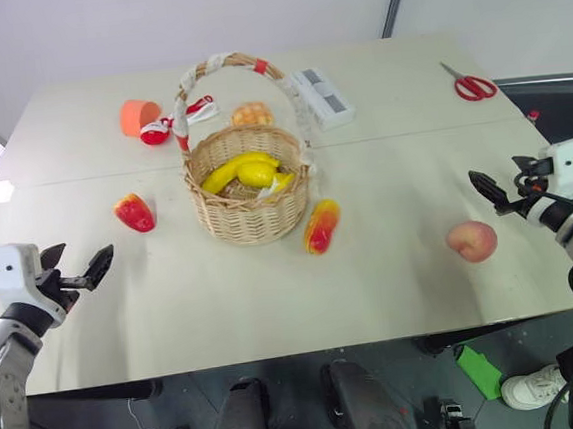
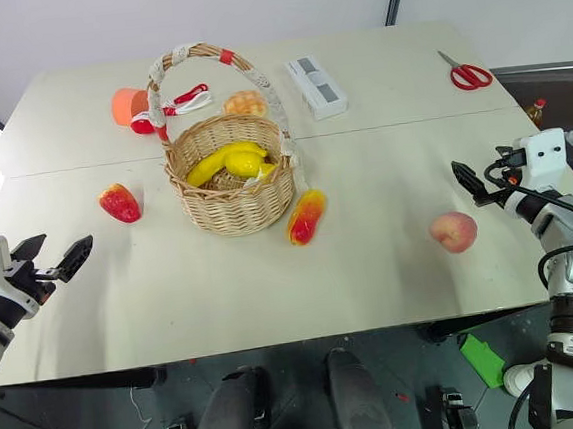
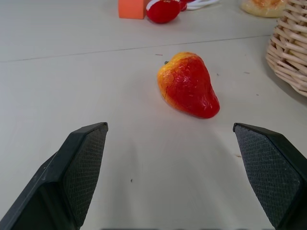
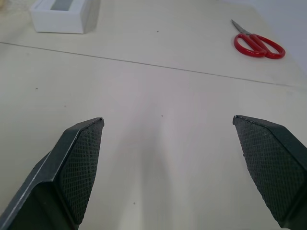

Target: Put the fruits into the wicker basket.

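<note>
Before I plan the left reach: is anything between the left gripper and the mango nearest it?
Nothing visible. The open left gripper faces the mango across bare table; the basket stands off to one side.

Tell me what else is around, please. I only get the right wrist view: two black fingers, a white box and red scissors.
Observer: A wicker basket stands mid-table with yellow bananas inside.
Operator: Any fruit outside it?
Observer: Yes, a peach lies near the right gripper.
Operator: Anything else?
Observer: One mango-like fruit rests against the basket; another lies ahead of the open left gripper.
</note>
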